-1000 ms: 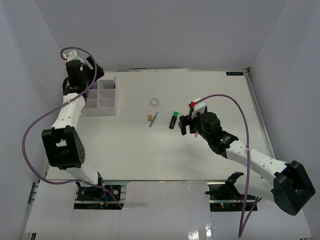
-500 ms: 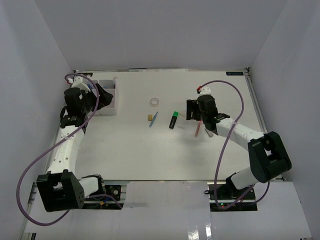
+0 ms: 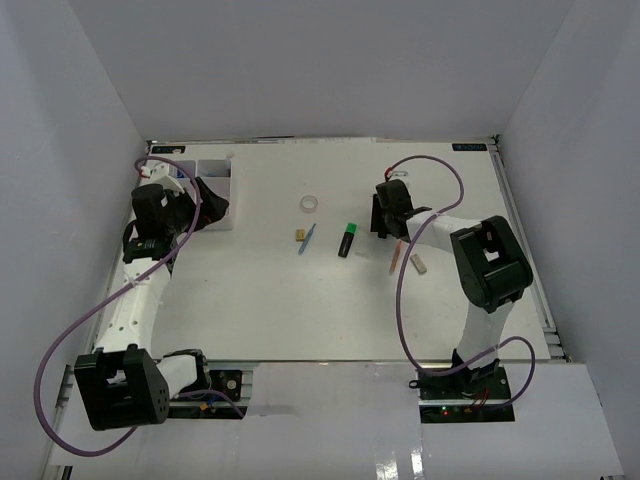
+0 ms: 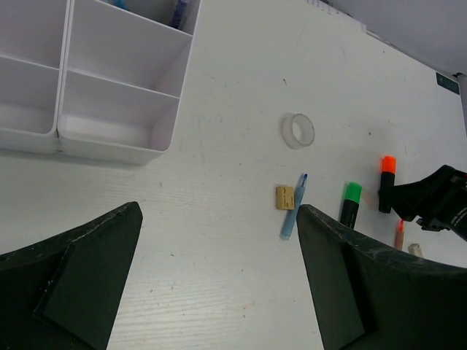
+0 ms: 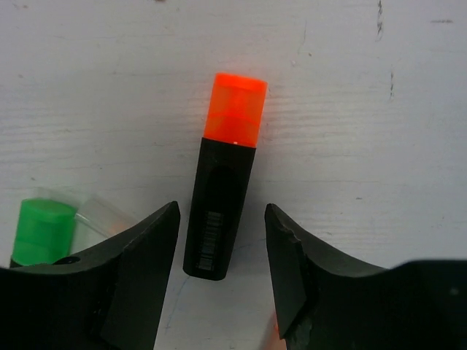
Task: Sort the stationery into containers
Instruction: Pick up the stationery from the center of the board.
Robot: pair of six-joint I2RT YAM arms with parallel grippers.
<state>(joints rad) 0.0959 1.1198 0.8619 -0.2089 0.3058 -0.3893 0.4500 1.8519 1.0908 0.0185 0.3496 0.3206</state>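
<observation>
The orange-capped highlighter (image 5: 222,197) lies flat on the table, also seen in the left wrist view (image 4: 386,182). My right gripper (image 5: 220,211) is open, with its jaws on either side of the highlighter's dark body and not touching it; from above the gripper (image 3: 385,220) hides it. The green-capped highlighter (image 3: 347,239) lies just to its left. A blue pen (image 3: 307,239), a brass clip (image 3: 298,235) and a tape ring (image 3: 310,204) lie in the middle. My left gripper (image 4: 219,210) is open and empty, by the white organiser tray (image 4: 171,109).
A white eraser (image 3: 418,263) and a thin orange pen (image 3: 396,256) lie just near of the right gripper. The tray (image 3: 230,195) stands at the far left, with blue and purple items (image 4: 179,11) in its far compartments. White walls surround the table.
My right gripper has moved away from me and come down around the orange highlighter. My left gripper has swung from beyond the tray to its near side.
</observation>
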